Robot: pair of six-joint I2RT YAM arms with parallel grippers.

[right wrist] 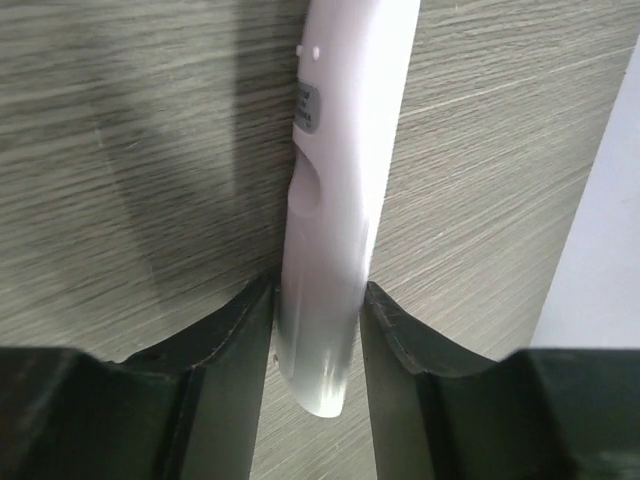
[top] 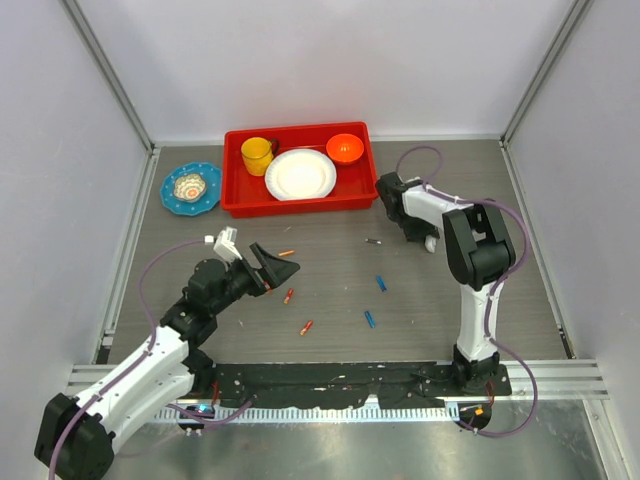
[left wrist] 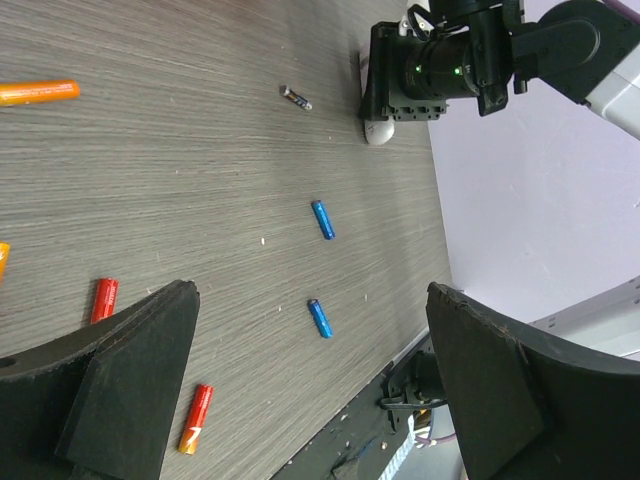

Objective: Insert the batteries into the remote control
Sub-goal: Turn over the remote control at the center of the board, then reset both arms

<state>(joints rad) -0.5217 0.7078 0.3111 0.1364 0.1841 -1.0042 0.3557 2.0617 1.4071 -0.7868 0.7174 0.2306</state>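
Grips the remote control [right wrist: 345,150] in the right end effector [right wrist: 318,300], drawn in until both fingers [right wrist: 235,330] press its long sides, over the far right of the worktop [top: 430,300] near the right corner of the red tray [top: 290,208]. Shows only a narrow white flank with a small grey label in the right wrist view, so cannot tell which face carries the buttons or whether the battery recess lies open. From above, hides nearly all of the handset under the right arm, leaving one small white end beside the black wrist. Cannot tell whether that end touches the worktop or hangs just over it. Spreads the left end effector [left wrist: 312,295] wide, with nothing between its fingers, above the left-centre of the worktop. Finds the batteries loose on the worktop, all apart from the remote control: two blue cells [top: 381,283] [top: 369,319] not far from it, a red cell [top: 289,296], an orange-red cell [top: 306,327] and an orange cell [top: 286,253] near the left end effector. Adds a tiny dark cell [top: 373,241], too small for its colour to be read. Cuts off one orange cell at the left border of the left wrist view.
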